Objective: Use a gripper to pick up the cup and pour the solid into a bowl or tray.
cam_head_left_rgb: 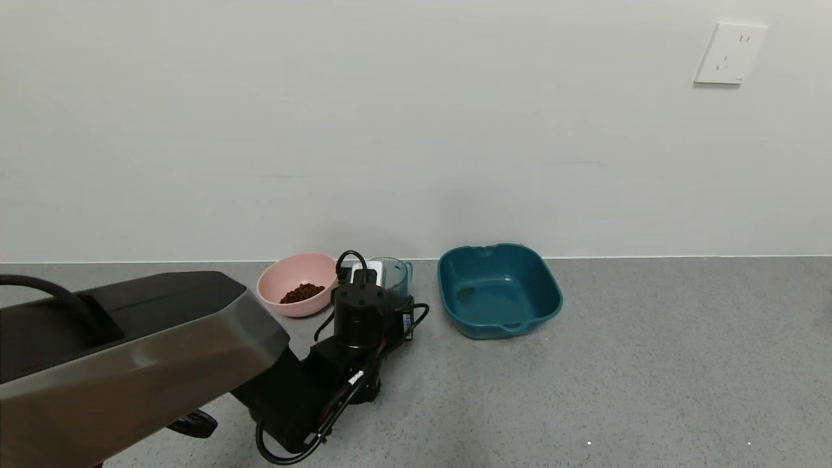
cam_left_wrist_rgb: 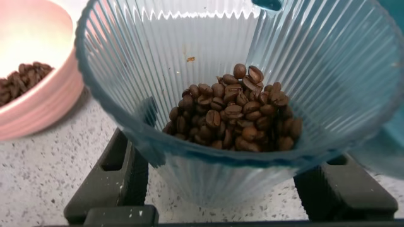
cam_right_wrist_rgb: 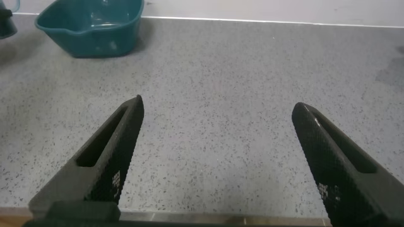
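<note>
The translucent grey-teal cup [cam_head_left_rgb: 395,273] is held upright just above the grey counter, right of the pink bowl [cam_head_left_rgb: 276,281]. In the left wrist view the ribbed cup [cam_left_wrist_rgb: 189,57] holds a pile of dark brown bits [cam_left_wrist_rgb: 230,116]. My left gripper [cam_left_wrist_rgb: 221,167] grips the cup, with one finger [cam_left_wrist_rgb: 120,170] on each side of its lower body. Only its black wrist [cam_head_left_rgb: 359,312] shows in the head view. More brown bits [cam_head_left_rgb: 302,292] lie in the pink bowl [cam_left_wrist_rgb: 44,107]. My right gripper [cam_right_wrist_rgb: 216,126] is open and empty over bare counter.
A squarish dark teal tray [cam_head_left_rgb: 549,289] sits right of the cup and also shows in the right wrist view [cam_right_wrist_rgb: 76,34]. The white wall runs close behind the objects. My own dark body [cam_head_left_rgb: 117,351] fills the lower left.
</note>
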Controlling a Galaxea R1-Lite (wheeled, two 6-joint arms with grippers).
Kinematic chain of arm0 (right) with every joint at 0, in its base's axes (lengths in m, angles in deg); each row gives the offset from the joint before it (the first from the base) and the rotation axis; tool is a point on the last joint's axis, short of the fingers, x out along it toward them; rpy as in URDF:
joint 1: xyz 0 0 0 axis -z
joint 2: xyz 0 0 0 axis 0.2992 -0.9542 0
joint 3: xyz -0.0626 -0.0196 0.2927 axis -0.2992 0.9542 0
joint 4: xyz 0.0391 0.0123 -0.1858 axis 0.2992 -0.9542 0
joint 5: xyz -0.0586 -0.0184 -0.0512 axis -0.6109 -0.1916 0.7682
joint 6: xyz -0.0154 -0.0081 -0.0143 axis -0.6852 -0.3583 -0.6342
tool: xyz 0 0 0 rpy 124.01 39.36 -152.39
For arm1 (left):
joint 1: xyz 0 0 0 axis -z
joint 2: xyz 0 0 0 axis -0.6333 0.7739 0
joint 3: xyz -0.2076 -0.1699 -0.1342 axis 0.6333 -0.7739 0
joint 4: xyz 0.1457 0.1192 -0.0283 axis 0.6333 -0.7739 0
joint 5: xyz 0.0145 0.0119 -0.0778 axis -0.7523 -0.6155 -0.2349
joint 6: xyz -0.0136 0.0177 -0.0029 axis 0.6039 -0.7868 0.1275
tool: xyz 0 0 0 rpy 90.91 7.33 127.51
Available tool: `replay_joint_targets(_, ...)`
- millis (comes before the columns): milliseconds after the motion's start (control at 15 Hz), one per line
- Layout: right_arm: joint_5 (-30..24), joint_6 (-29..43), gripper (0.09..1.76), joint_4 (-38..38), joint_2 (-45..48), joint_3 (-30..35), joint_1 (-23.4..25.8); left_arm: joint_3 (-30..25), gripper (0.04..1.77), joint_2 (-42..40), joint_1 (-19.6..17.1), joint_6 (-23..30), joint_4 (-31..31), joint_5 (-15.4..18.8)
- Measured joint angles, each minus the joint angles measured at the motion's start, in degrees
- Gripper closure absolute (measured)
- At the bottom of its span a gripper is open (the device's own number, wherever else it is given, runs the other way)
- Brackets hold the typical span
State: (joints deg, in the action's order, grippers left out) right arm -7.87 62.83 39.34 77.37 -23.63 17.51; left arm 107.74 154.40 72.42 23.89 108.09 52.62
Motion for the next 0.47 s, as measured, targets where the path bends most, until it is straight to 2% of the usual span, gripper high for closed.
replay_joint_targets(267,0.00,0.02,0.14,-0.02,-0.02,0.00,0.00,0.39,0.52,3.55,0.33,-0.27,6.03,-3.21)
replay_joint_targets(467,0.00,0.00,0.14,0.00,0.00,0.00,0.00,0.69,0.52,5.42,0.62,-0.16,6.40,-3.69)
